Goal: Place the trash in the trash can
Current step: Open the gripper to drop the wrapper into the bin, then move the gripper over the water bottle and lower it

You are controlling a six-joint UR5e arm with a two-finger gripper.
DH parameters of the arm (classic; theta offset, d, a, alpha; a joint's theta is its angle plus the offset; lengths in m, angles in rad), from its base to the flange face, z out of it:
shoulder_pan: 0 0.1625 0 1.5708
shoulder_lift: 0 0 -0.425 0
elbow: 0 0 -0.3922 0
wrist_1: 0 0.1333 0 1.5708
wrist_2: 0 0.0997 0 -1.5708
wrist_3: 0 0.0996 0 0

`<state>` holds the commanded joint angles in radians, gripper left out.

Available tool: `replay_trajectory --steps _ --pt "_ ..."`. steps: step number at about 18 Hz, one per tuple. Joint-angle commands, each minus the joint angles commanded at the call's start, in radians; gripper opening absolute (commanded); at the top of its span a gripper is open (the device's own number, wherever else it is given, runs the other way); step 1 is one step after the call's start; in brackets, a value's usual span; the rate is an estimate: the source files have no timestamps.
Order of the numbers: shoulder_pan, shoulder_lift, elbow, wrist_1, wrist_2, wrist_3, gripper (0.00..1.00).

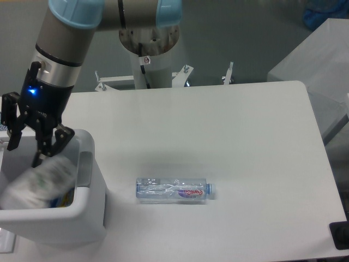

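Note:
The trash can [65, 224], a white bin with a grey tab, stands at the table's front left corner. My gripper [27, 153] hangs over its mouth with the jaws spread. The crumpled clear wrapper [38, 183] is a blurred shape just under the fingertips, inside the bin's opening; whether the fingers still touch it cannot be told. The clear plastic bottle [172, 190] with the purple-red label lies on its side on the white table [229, 131], to the right of the bin and well away from the gripper.
The robot's base column [147, 54] stands behind the table's back edge. A grey box [319, 60] is off the table's right side. A small black object [341, 236] sits at the front right corner. Something blue and yellow [61, 200] shows inside the bin.

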<state>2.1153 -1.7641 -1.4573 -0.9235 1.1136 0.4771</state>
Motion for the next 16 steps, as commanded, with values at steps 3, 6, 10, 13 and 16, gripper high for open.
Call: replay_trajectory --steps 3,6,10,13,16 --pt "0.038 -0.002 0.005 0.0 0.024 0.0 0.91" --pt "0.141 -0.003 -0.003 0.002 0.086 0.006 0.9" --pt "0.274 -0.009 -0.034 -0.003 0.087 0.147 0.9" --pt "0.337 -0.032 -0.067 -0.003 0.087 0.291 0.9" --pt "0.354 -0.09 -0.074 -0.006 0.104 0.454 0.9"
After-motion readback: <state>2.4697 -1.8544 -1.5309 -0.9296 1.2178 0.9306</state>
